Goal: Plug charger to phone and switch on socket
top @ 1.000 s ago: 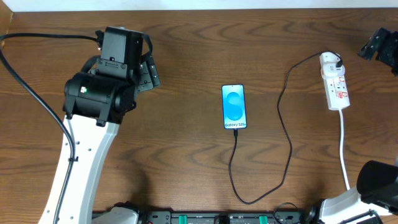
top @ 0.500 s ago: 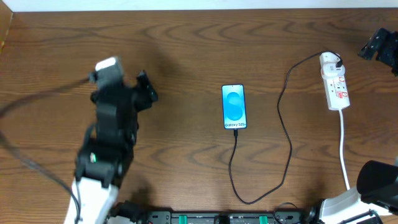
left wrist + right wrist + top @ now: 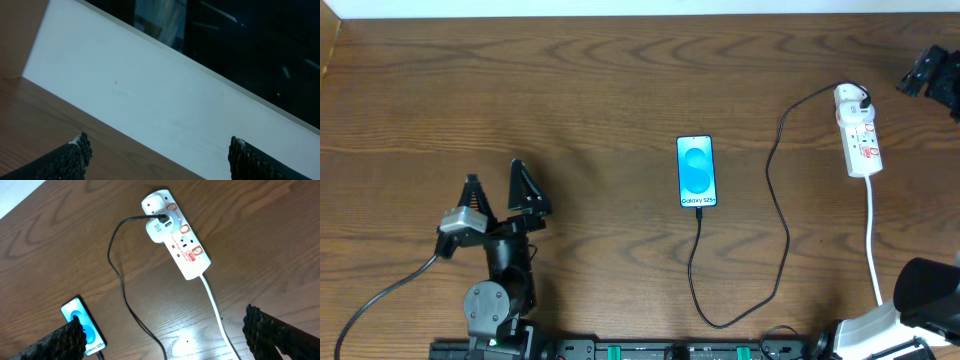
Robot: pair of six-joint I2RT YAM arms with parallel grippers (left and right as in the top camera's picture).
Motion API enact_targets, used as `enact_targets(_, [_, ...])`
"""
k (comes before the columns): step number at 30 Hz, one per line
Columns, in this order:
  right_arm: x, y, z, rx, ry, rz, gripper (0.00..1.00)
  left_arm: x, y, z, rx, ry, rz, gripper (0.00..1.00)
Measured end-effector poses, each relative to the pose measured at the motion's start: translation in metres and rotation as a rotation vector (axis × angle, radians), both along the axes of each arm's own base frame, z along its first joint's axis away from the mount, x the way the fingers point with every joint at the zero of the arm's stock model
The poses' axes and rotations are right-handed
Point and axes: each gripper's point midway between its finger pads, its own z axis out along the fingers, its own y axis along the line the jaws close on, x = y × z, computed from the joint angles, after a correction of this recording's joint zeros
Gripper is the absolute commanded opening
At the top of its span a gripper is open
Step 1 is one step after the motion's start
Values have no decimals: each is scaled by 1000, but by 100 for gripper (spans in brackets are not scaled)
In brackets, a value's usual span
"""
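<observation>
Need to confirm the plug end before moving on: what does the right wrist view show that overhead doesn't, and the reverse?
Only right wrist: the socket's red switch marks close up, the charger entering a white adapter on it, and the right tool's spread fingertips. Only overhead: the open left tool and the charger's full loop to the phone's bottom edge. Both: phone, socket, charger, white cord.
</observation>
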Motion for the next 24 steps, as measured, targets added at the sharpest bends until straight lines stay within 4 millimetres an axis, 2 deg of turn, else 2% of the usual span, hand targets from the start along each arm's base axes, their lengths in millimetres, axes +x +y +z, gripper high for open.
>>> enact_targets(7, [0, 0, 0, 0, 0, 0, 99, -4, 11, -18, 22, 10, 15, 89])
enact_targets(13, [0, 0, 0, -1, 0, 0, 99, -6, 14, -57, 33, 104, 16, 89])
enact_targets(24, [0, 0, 0, -1, 0, 0, 99, -14, 19, -103, 86, 293, 26, 89])
